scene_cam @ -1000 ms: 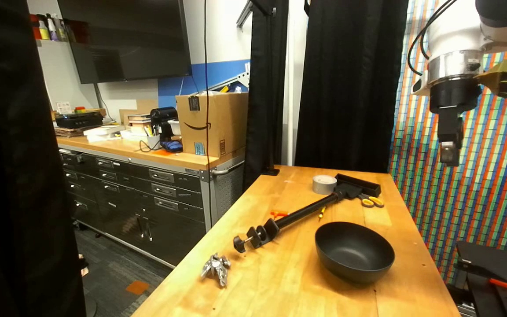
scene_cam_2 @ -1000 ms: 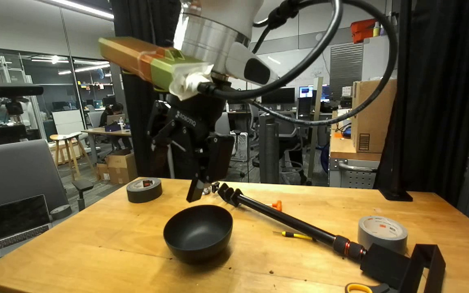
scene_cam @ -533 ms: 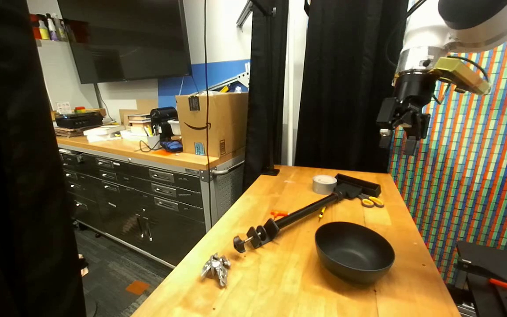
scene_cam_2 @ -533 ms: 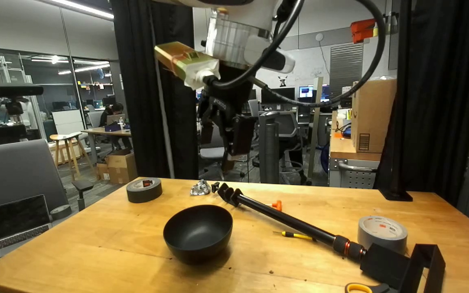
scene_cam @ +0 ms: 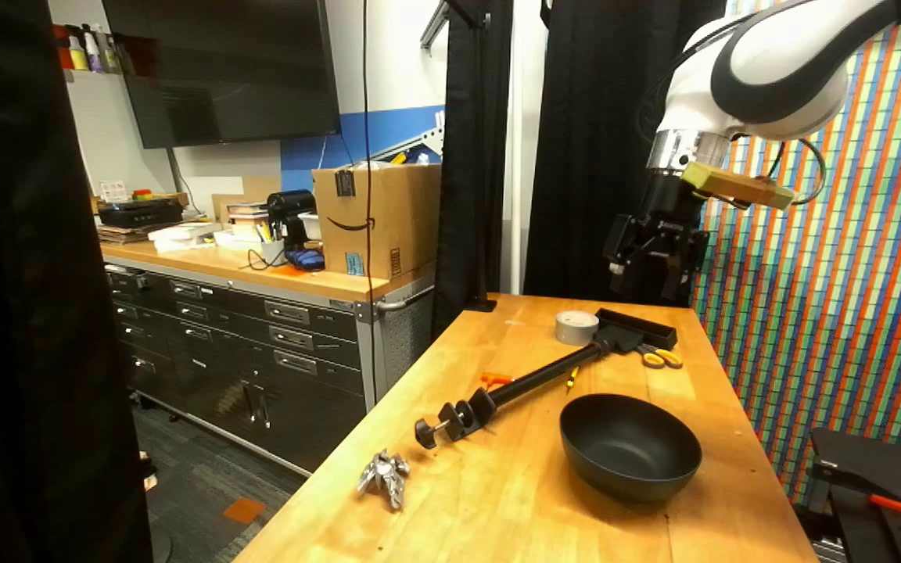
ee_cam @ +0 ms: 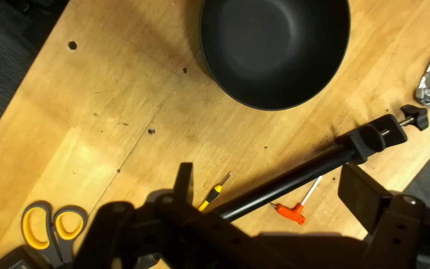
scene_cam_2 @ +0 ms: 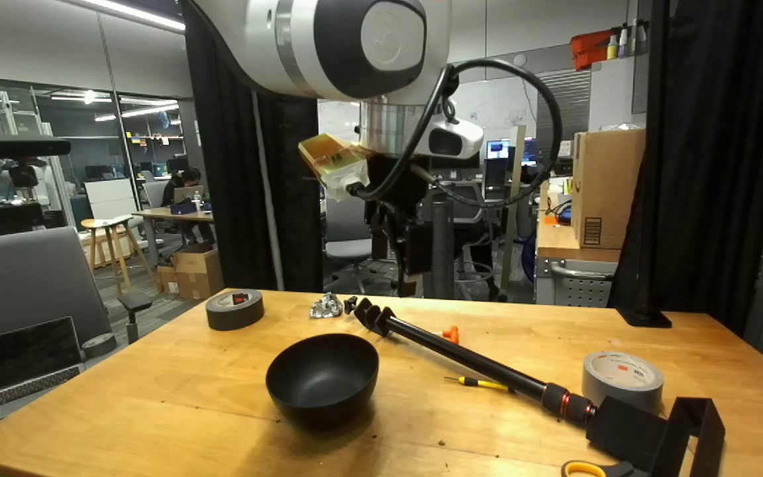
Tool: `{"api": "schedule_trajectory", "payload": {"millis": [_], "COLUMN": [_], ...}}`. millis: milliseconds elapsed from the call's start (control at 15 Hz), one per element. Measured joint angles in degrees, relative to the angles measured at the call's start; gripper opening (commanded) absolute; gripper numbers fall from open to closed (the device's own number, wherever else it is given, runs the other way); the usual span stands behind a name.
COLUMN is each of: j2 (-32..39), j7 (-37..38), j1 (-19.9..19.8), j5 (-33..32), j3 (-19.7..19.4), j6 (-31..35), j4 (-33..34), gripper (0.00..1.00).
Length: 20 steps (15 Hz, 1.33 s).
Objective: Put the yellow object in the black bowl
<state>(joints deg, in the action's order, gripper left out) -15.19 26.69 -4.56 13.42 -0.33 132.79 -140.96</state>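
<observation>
– Biggest first?

– A broad, pale wooden table (scene_cam_2: 176, 397). Slanting across it lies a long, thin, black tubular rod (ee_cam: 286, 185), and that's my main worry.

– Next size down?

– A wide, round, matte-black bowl (scene_cam: 630, 453), upright on the table, nothing in it; the rod lies outside it.

– And what does the lifting?

– A black two-jawed gripper (ee_cam: 271, 185). It hangs well above the table, jaws spread apart, nothing held.

– Any decoys?

– Grey scissors (ee_cam: 55, 248) with yellow-lined loops. Going by colour alone could send the gripper there.

– So where's the real target?

– I take it to be the slim yellow-and-black screwdriver (scene_cam_2: 482, 383) with a metal tip. It lies on the table, handle end at the rod; I can't tell whether it runs underneath. In the wrist view it shows near one jaw, with the rod crossing between both.

– Meaning?

– Straight down from here, the jaws would likely strike or clamp the rod. Pinched off-centre, a handle that thin may roll away. And released too early, it could catch the bowl's rim and bounce out.
</observation>
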Motion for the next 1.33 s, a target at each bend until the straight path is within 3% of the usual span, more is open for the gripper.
{"api": "schedule_trajectory", "payload": {"millis": [667,1333], "j2": [13.59,24.56], "j7": [8.25,8.30], "j1": [-0.86,-0.44], "j5": [-14.68,-14.78], "j3": [-0.16,-1.92], "j6": [4.47,5.58], "j4": [6.47,13.31], "gripper": [1.00,1.00]}}
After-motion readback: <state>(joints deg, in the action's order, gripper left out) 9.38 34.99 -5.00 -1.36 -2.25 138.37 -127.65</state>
